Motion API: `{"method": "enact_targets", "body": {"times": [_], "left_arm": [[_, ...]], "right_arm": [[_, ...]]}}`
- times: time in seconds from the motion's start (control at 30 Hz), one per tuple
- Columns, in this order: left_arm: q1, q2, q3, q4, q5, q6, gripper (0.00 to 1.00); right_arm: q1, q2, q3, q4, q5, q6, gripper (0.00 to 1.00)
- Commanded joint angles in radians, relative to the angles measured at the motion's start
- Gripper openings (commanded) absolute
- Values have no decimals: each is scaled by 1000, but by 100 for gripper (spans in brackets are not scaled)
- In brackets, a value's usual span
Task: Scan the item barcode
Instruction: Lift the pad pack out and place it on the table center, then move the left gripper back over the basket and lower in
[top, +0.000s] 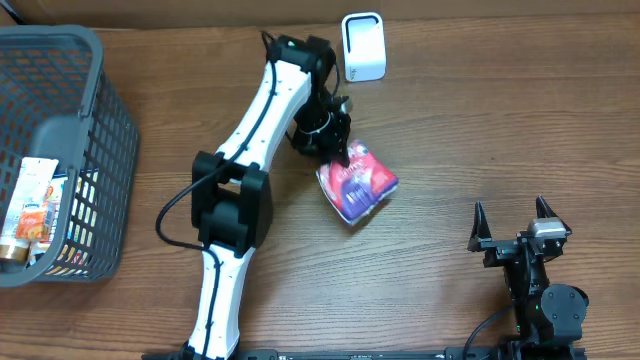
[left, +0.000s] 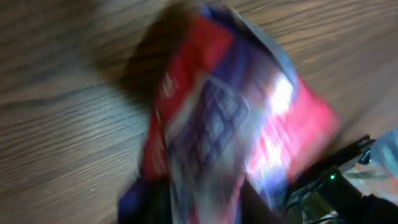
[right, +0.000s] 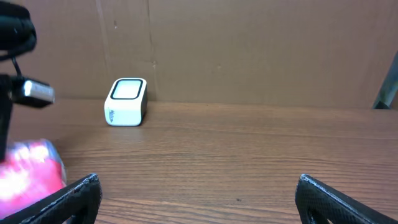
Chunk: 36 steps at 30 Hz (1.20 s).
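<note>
Packet mid-table, 6 o'clock from the white scanner (top: 363, 46), barcode lost in wrist-cam blur, left gripper (top: 338, 148) on its 11 o'clock edge, jaws hidden so can't tell, right gripper (top: 510, 207) spread wide

The brown wood-grain surface (top: 480, 130) carries a grey mesh basket (top: 105, 150) at its left edge, a small white box (top: 364, 46) standing at the back, and a red and purple packet (top: 357, 183) near the middle.

shop-checkout setup: barcode scanner (top: 363, 47), shopping basket (top: 105, 140).
</note>
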Motion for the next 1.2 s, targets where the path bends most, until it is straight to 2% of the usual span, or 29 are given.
{"method": "enact_targets", "body": {"times": [0.0, 0.03, 0.1, 0.17, 0.3, 0.4, 0.57, 0.7, 0.77, 0.93, 1.17], "left_arm": [[20, 6, 3, -16, 2, 0, 64], [27, 4, 6, -24, 2, 3, 71], [48, 2, 39, -67, 2, 3, 79], [71, 2, 92, -115, 3, 20, 81], [118, -49, 193, -113, 7, 21, 87], [161, -146, 270, -113, 4, 21, 98], [238, -324, 302, -113, -50, 39, 100], [343, -494, 302, -113, -158, 165, 100], [401, -548, 302, -113, -233, 125, 100], [633, -646, 302, -109, -468, -132, 100], [1001, -640, 301, -76, -516, -284, 100]], "right_arm": [[5, -10, -10, 7, 6, 0, 100], [5, -10, -10, 7, 6, 0, 100], [5, -10, -10, 7, 6, 0, 100], [5, -10, -10, 7, 6, 0, 100], [5, -10, -10, 7, 6, 0, 100], [5, -10, -10, 7, 6, 0, 100], [5, -10, -10, 7, 6, 0, 100], [5, -10, -10, 7, 6, 0, 100], [5, -10, -10, 7, 6, 0, 100], [5, -10, -10, 7, 6, 0, 100], [5, -10, -10, 7, 6, 0, 100]]}}
